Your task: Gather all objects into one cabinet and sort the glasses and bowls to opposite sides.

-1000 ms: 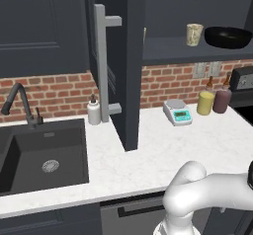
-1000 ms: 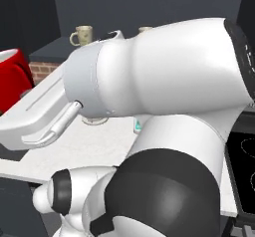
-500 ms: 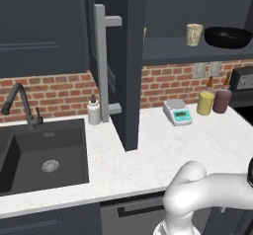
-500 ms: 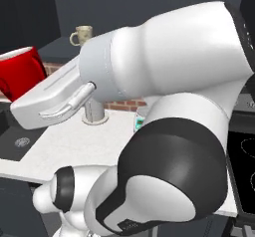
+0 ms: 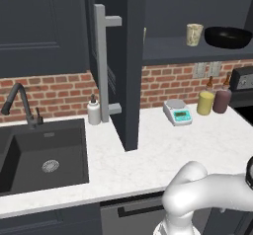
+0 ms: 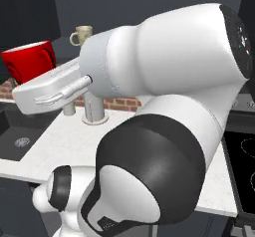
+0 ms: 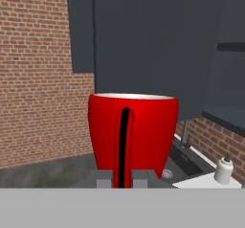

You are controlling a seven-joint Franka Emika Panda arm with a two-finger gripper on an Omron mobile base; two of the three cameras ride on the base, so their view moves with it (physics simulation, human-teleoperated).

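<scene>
With the claw (image 7: 122, 180) clamped on the red mug's (image 7: 132, 133) handle and the mug carried high off the desk (image 5: 207, 145) — at 9 o'clock in the right base view — a wide swing risks striking the cabinet door (image 5: 129, 61).

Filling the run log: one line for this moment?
carrying | gripper shut on red mug | tumbler, black bowl on cabinet shelf

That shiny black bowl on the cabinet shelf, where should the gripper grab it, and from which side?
Pinch the near rim of the glossy black bowl, one jaw inside, one outside, coming from the open front of the shelf. It looks too wide to span, and a cream patterned tumbler stands at its left. The gripper holds a glossy red mug now.
</scene>
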